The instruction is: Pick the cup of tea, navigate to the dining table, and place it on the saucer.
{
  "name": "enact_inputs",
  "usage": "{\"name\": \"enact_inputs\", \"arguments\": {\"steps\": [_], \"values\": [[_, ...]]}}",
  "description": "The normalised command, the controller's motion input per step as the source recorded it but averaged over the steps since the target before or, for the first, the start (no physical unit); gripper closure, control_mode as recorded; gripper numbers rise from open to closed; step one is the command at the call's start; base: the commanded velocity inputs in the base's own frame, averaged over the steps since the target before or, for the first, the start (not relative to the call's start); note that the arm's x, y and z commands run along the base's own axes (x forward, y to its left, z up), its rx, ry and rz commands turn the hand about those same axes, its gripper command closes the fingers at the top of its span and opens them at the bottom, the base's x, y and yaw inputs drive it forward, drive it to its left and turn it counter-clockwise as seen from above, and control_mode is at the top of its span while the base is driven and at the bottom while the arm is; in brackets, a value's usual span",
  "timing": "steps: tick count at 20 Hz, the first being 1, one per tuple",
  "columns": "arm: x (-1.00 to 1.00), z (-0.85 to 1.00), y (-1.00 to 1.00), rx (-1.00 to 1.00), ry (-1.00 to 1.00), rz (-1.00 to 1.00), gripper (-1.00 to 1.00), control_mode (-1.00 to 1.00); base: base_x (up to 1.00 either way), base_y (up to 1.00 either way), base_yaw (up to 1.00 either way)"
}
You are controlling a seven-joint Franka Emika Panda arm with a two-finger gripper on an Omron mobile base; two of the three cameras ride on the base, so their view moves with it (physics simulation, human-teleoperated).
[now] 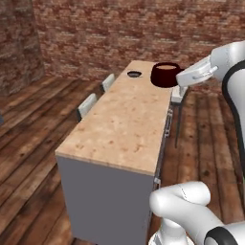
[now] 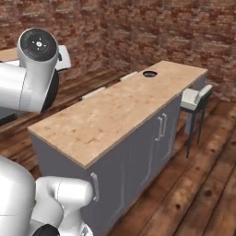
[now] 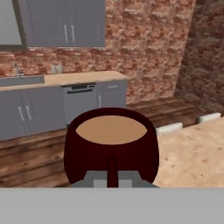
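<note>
Arm stretched forward, hand [image 1: 181, 79] raised (fingers clamped on cup's [image 1: 165, 74] handle).

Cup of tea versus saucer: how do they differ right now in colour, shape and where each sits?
The cup of tea is maroon; the saucer is near-black. The cup is deep and holds light brown liquid; the saucer is shallow. The cup is held aloft by the end effector; the saucer rests on the dining table. Both are round.
</note>
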Motion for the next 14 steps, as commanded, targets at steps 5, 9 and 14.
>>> {"name": "enact_inputs", "arguments": {"steps": [5,9,14], "values": [[0.00,0.00,0.00,0.00,0.00,0.00,1.00,1.00,0.05,1.00,-0.07],[0.00,0.00,0.00,0.00,0.00,0.00,1.00,1.00,0.11,1.00,-0.14],[0.00,0.00,0.00,0.00,0.00,0.00,1.00,1.00,0.10,0.95,-0.16]]}}
